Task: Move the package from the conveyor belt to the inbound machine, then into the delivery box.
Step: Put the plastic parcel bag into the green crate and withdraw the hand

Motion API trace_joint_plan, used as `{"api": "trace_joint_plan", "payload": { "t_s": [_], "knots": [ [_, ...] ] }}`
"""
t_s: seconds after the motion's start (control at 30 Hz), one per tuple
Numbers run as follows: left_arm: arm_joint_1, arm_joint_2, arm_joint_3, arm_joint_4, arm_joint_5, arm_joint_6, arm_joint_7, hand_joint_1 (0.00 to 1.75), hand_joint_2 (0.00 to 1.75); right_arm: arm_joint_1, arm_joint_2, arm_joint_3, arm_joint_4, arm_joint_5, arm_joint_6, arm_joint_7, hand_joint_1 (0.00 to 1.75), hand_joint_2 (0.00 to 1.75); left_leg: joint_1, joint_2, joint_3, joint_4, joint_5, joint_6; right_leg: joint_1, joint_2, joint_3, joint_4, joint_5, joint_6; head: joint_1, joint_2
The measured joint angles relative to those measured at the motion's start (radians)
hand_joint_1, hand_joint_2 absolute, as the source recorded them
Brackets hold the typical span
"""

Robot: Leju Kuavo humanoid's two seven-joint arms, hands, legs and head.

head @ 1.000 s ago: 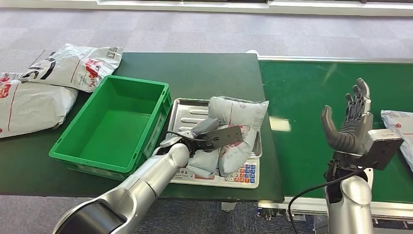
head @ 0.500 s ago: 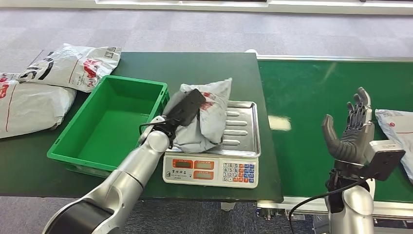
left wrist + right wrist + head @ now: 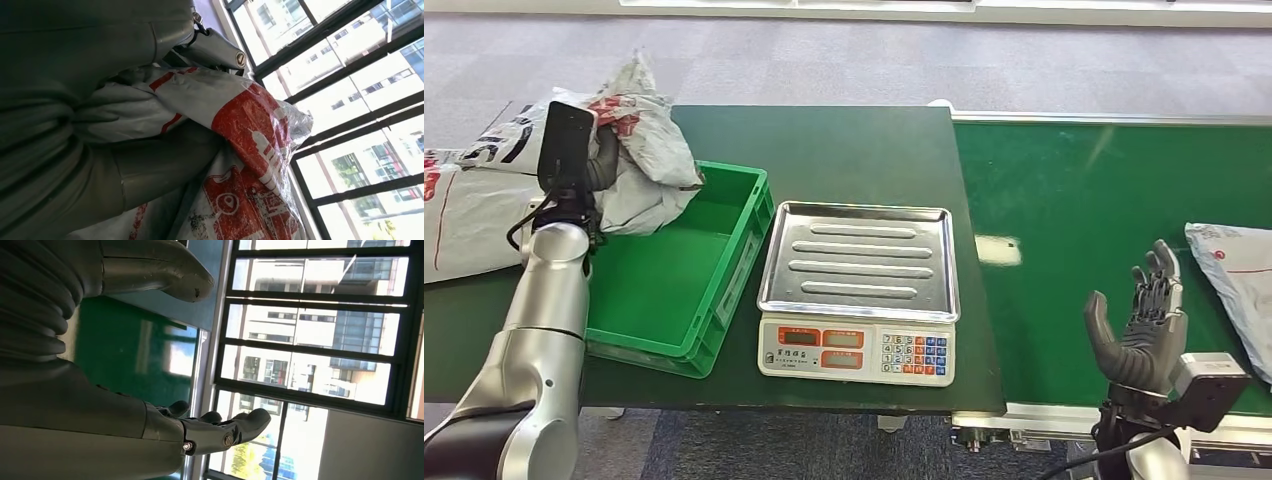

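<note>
gripping package (image 3: 644, 150) w/ left hand (image 3: 584, 165) | fingers hidden | right hand (image 3: 1136, 330) released

The left hand (image 3: 100, 125) takes up much of the picture — grey ribbed cover, thick grey thumb (image 3: 165, 165) — and grips the package (image 3: 240, 150), a crumpled white plastic bag with red print. The thumb presses across the bag, and a finger (image 3: 215, 47) with a round screw head lies over its other side. Beyond the bag are dark-framed windows (image 3: 360, 100) — pale buildings and some green foliage show through them
</note>
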Motion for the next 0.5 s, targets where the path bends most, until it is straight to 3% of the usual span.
{"api": "trace_joint_plan", "payload": {
  "t_s": [0.13, 0.3, 0.5],
  "knots": [
    [0.030, 0.034, 0.022, -0.020, 0.001, -0.018, -0.001, 0.02, 1.75, 0.016, 0.001, 0.000, 0.000, -0.001, -0.003, 0.002, 0.00, 1.75, 0.000, -0.002, -0.001, 0.000, 0.000, 0.000, 0.000, -0.003, 0.000, 0.000, 0.000, 0.000, 0.000, 0.000],
    [0.083, 0.054, 0.029, -0.066, 0.011, -0.084, 0.001, 0.00, 1.75, 0.037, 0.015, 0.000, -0.011, 0.009, 0.002, 0.006, 0.00, 1.75, -0.001, -0.001, -0.001, 0.001, 0.000, 0.000, -0.001, -0.002, 0.000, 0.000, 0.000, 0.000, 0.000, 0.000],
    [0.228, 0.057, 0.029, -0.215, 0.073, -0.249, -0.032, 0.00, 1.75, 0.057, 0.026, -0.015, -0.030, 0.007, 0.015, 0.026, 0.00, 1.75, -0.001, -0.001, -0.001, 0.001, -0.001, -0.001, 0.000, -0.001, -0.002, 0.000, 0.000, 0.000, 0.000, 0.000]
  ]
}}
